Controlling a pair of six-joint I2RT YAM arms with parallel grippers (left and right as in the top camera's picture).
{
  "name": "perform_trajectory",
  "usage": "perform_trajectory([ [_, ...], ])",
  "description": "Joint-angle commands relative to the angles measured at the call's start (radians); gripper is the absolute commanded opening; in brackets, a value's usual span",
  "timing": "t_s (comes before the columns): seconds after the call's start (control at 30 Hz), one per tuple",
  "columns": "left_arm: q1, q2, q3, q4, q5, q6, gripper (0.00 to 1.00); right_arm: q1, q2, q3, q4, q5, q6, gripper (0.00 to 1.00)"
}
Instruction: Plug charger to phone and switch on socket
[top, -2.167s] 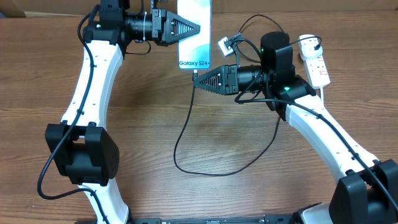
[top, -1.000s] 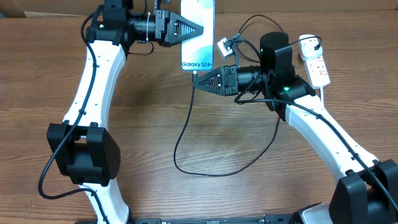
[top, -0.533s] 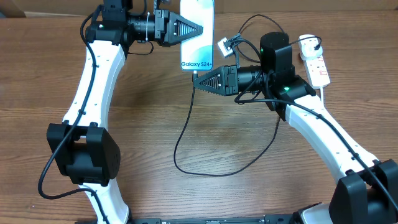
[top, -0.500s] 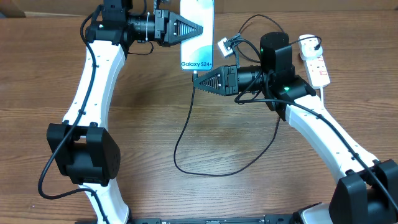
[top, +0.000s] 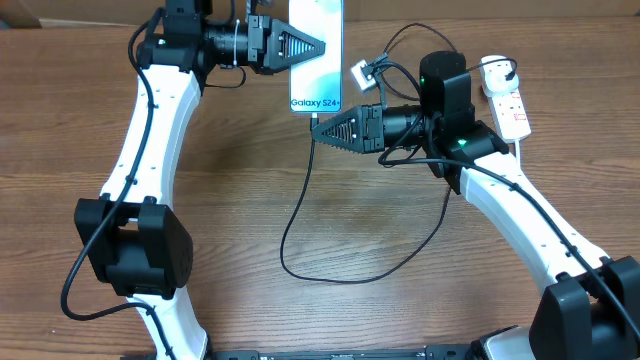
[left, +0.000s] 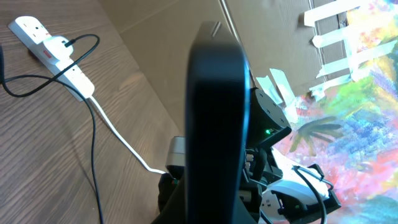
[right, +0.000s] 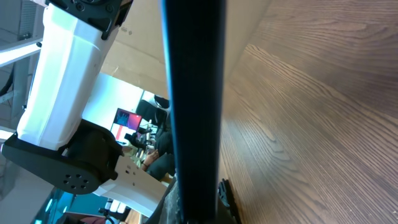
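Both grippers are clamped shut: the left gripper (top: 316, 47) grasps the Galaxy S24+ phone (top: 320, 82), its long axis running twelve to six, and the right gripper (top: 318, 131), pinching the tip of the charger (top: 282, 245), sits just at six o'clock of its bottom edge.

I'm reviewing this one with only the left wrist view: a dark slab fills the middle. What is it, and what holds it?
Observer: That is the phone, screen up and reading Galaxy S24+. The left gripper is shut on one long edge.
Operator: And the right gripper?
Observer: The right gripper is shut on the charger at its connector end, just below the phone's bottom edge. I cannot tell whether it is seated.
Operator: Where does the cable go?
Observer: It loops across the table toward the near edge, then runs up behind the right arm toward the socket.
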Motion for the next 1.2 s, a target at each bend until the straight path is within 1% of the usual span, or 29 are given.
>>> perform_trajectory([
  [0.0,0.005,-0.051,0.01,0.001,0.053,0.016,0.04,-0.01,0.006,0.011,0.007,0.002,-0.007,0.04],
  [0.37,0.004,-0.051,0.01,0.001,0.056,0.015,0.04,-0.01,0.006,0.011,0.007,0.002,-0.011,0.04],
  [0.6,0.004,-0.051,0.01,-0.041,0.056,0.019,0.04,-0.01,0.006,0.011,0.011,0.013,-0.014,0.04],
  [0.83,0.004,-0.051,0.01,-0.044,0.057,0.019,0.04,-0.01,0.008,0.011,0.011,0.013,-0.014,0.04],
  [1.17,0.004,-0.051,0.01,-0.044,0.091,0.027,0.04,-0.009,0.008,0.011,0.006,0.008,-0.014,0.04],
])
